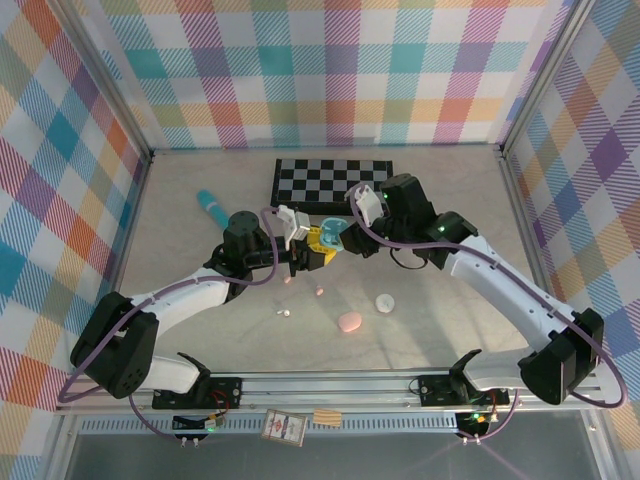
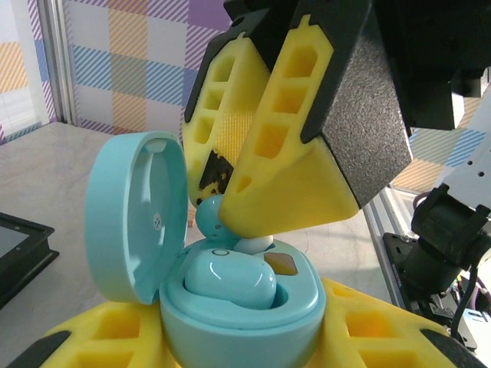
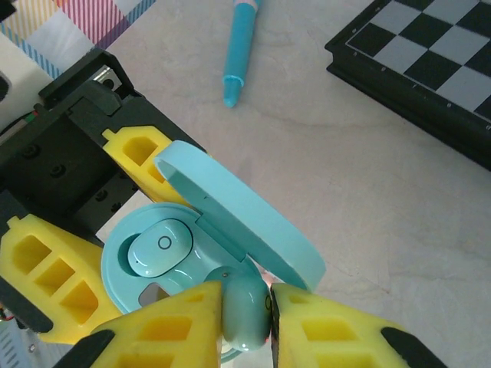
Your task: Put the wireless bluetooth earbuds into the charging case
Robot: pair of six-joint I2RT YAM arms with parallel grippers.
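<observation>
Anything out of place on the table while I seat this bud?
Nothing damaged. A white earbud and a pink earbud lie loose on the table near the pink case and white case.

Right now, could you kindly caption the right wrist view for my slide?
Right gripper pinches a pale blue earbud at the open charging case, beside the seated earbud.
</observation>
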